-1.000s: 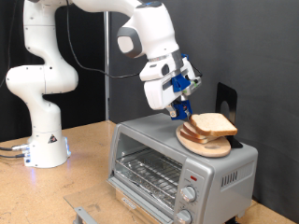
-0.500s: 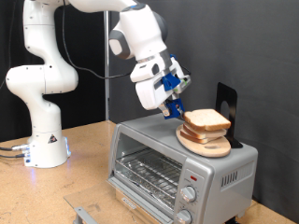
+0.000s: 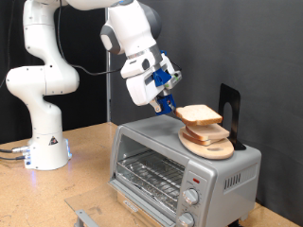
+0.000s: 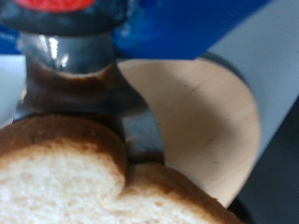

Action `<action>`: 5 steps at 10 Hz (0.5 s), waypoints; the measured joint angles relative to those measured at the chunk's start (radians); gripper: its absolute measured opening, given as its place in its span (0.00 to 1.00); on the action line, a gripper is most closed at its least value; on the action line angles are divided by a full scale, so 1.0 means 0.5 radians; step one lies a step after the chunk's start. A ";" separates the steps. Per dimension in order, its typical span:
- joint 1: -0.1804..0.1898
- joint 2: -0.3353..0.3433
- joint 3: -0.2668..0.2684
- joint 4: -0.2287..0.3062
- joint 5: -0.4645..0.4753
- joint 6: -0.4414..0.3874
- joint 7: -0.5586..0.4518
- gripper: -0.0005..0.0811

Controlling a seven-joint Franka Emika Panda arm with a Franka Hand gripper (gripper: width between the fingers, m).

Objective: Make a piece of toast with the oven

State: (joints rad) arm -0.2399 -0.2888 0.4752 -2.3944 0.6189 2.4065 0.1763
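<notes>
The pale, brown-crusted piece of toast (image 3: 199, 115) hangs tilted just above the silver oven (image 3: 185, 168), whose glass door is open.

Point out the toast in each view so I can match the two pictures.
Exterior view: the toast rests on a spatula held by the hand just above the wooden plate on top of the oven.
Wrist view: the toast fills the lower half.
Shared landmark: the wooden plate.

arm bent over, pincer (image 3: 170, 105) tilted downward, fingers closed.
</notes>
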 joint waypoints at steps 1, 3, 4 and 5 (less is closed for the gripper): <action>0.019 -0.017 -0.057 -0.012 0.092 -0.069 -0.251 0.60; 0.020 -0.096 -0.210 -0.052 0.149 -0.277 -0.634 0.60; 0.004 -0.141 -0.275 -0.078 0.130 -0.374 -0.726 0.60; -0.015 -0.181 -0.335 -0.103 0.114 -0.446 -0.801 0.60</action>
State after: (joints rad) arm -0.2472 -0.3794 0.3078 -2.4460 0.6760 2.1834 -0.2243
